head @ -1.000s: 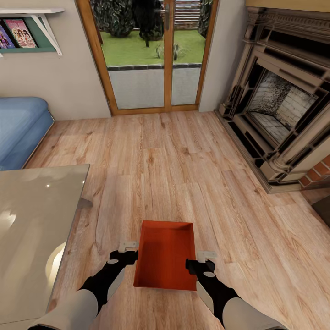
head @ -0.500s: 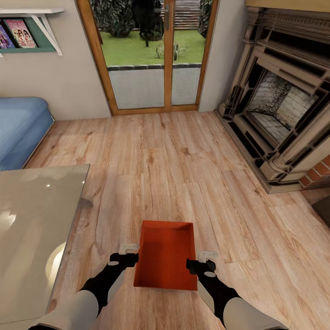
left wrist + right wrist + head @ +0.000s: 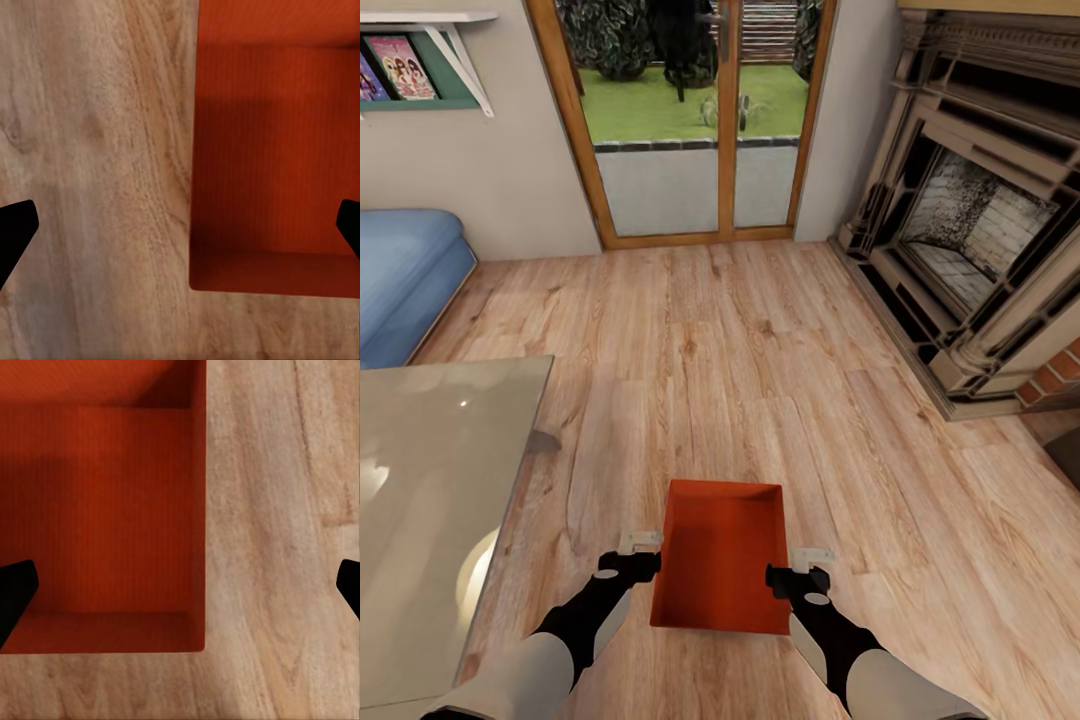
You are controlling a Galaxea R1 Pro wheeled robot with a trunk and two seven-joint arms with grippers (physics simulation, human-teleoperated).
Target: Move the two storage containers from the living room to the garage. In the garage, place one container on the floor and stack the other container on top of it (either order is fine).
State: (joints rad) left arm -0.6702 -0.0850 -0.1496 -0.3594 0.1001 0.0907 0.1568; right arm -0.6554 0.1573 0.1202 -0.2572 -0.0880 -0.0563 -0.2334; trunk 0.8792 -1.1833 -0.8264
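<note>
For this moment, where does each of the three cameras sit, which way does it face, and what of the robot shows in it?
Head view: high on the robot, facing forward and down over the wood floor toward the glass doors; both arms, left gripper and right gripper flank the storage container.
Left wrist view: looks straight down; dark fingers at both edges straddle one wall of the container.
Right wrist view: same, fingers straddling the opposite wall.
Shared: all three show the container and floor.

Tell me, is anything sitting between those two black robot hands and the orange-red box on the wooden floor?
Nothing visible. The orange-red open-top box lies between the left hand and right hand, with bare light wood-plank floor around it. Both hands look open, straddling its side walls.
</note>
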